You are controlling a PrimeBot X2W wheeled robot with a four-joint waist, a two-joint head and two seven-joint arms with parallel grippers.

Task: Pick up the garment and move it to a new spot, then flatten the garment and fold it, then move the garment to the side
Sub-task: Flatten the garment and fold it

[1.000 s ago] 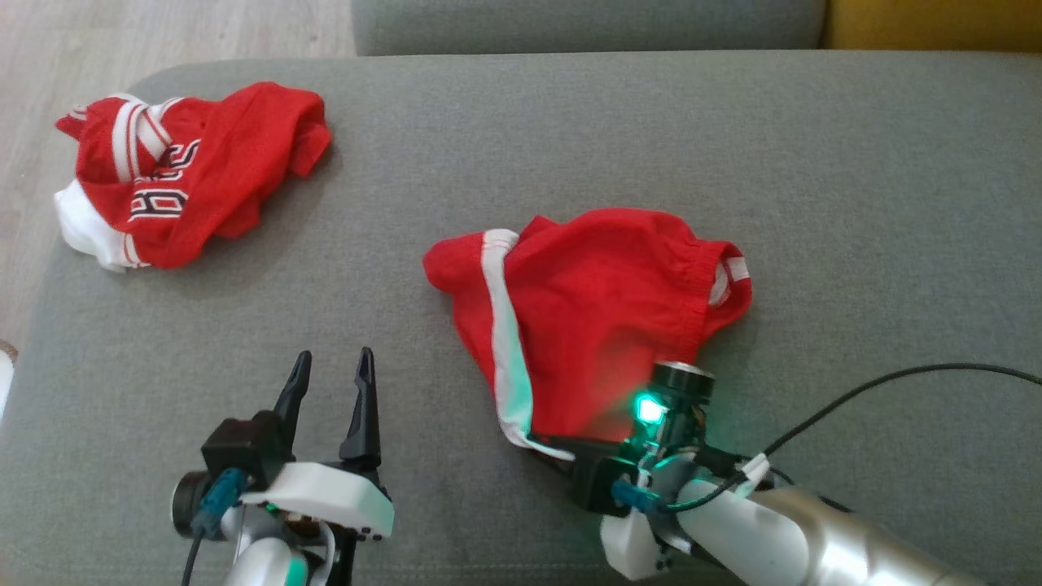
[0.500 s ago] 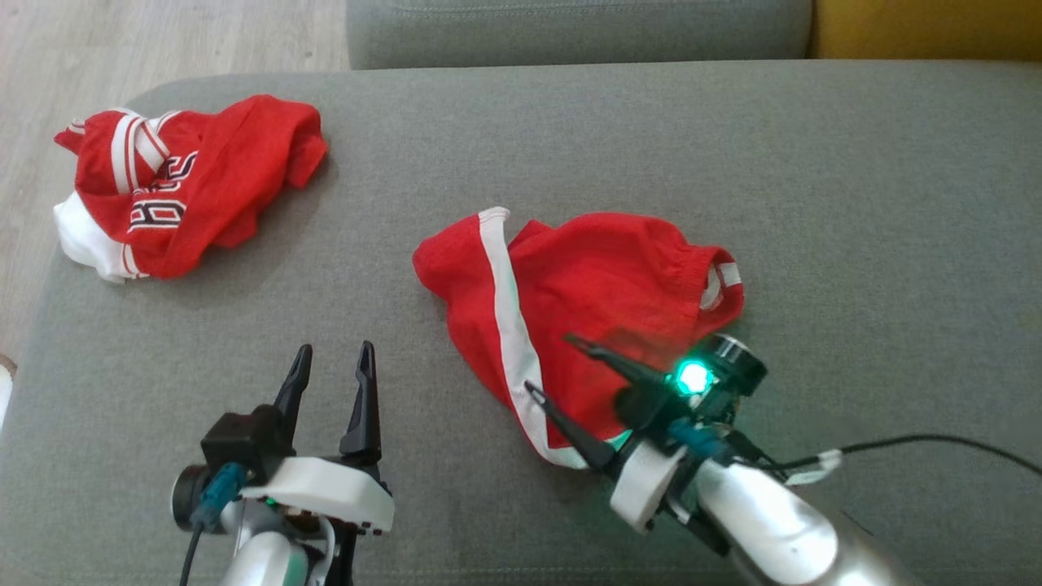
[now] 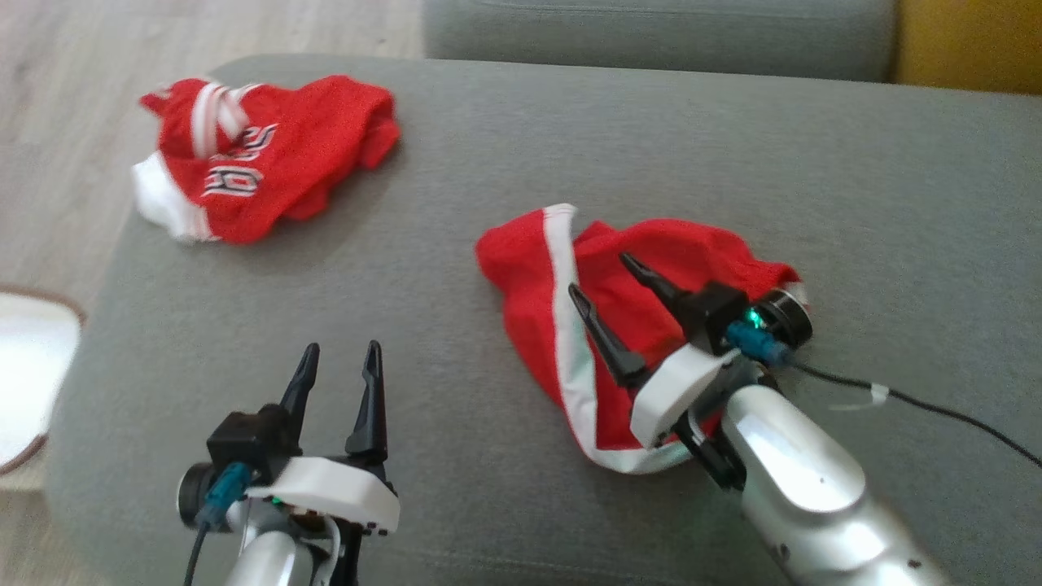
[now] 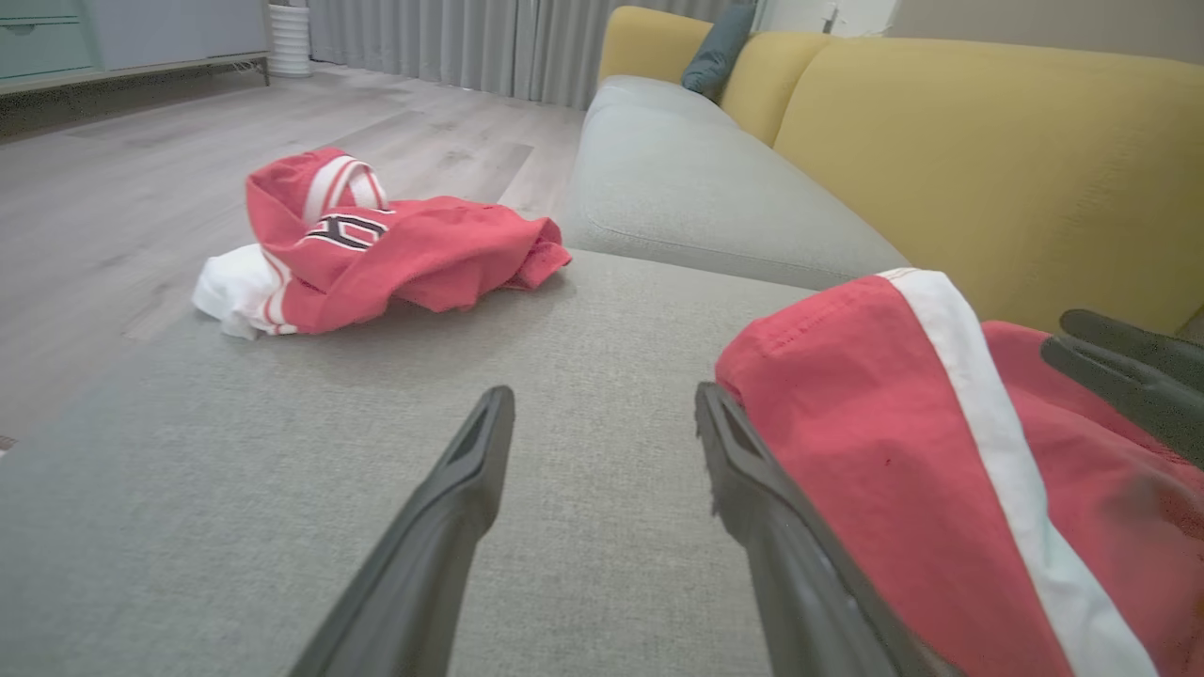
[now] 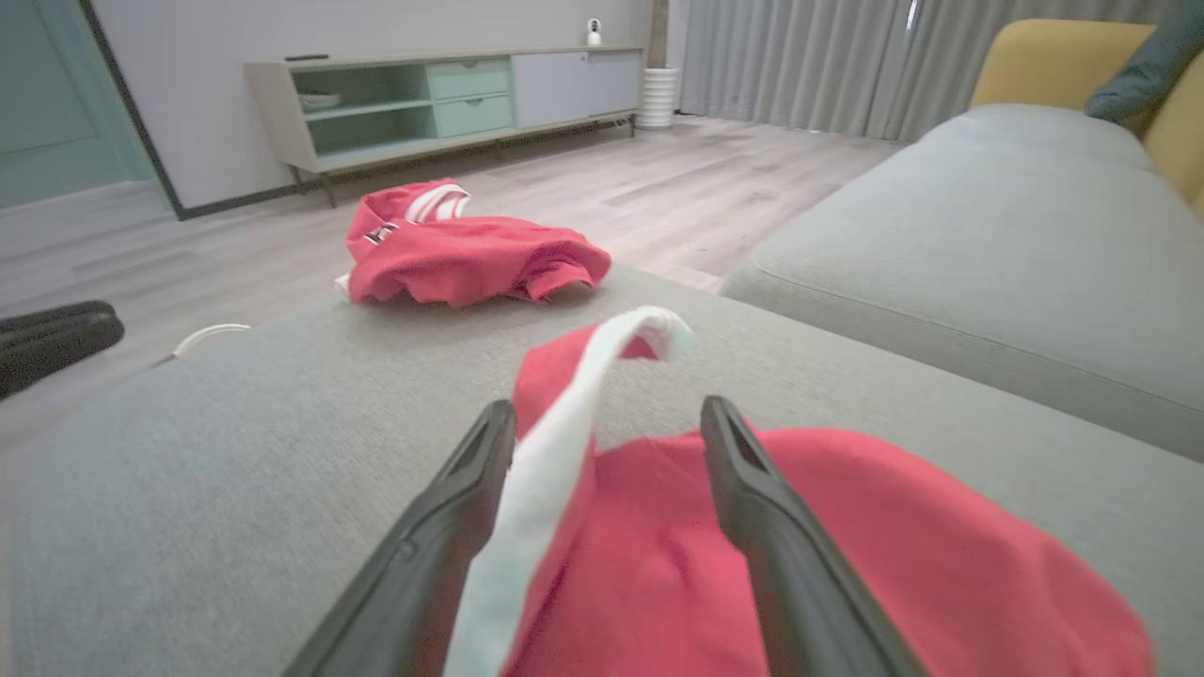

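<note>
The garment [image 3: 529,277], red shorts with a white side stripe, lies crumpled on the grey sofa seat [image 3: 733,163]. My right gripper [image 3: 601,274] hovers over its middle with jaws wide apart, gripping nothing. In the right wrist view the white stripe and red cloth [image 5: 649,555] run under and between the spread fingers of that gripper [image 5: 609,406]. My left gripper [image 3: 341,348] stands open over bare seat, left of the shorts. In the left wrist view the shorts [image 4: 875,442] lie just right of the open left gripper [image 4: 604,395], and the right gripper's fingers [image 4: 1119,367] show at the far right.
A second red garment [image 3: 277,155] with white trim and lettering lies bunched at the seat's far left corner. Wooden floor [image 3: 57,98] lies beyond the left edge, with a round white object [image 3: 24,382] beside it. A yellow backrest [image 4: 988,141] rises behind the seat.
My right gripper was shut at the shorts' near hem; it has opened, let go and lifted over the cloth. The head camera has turned, shifting the whole scene right. The left arm is moving along with it.
</note>
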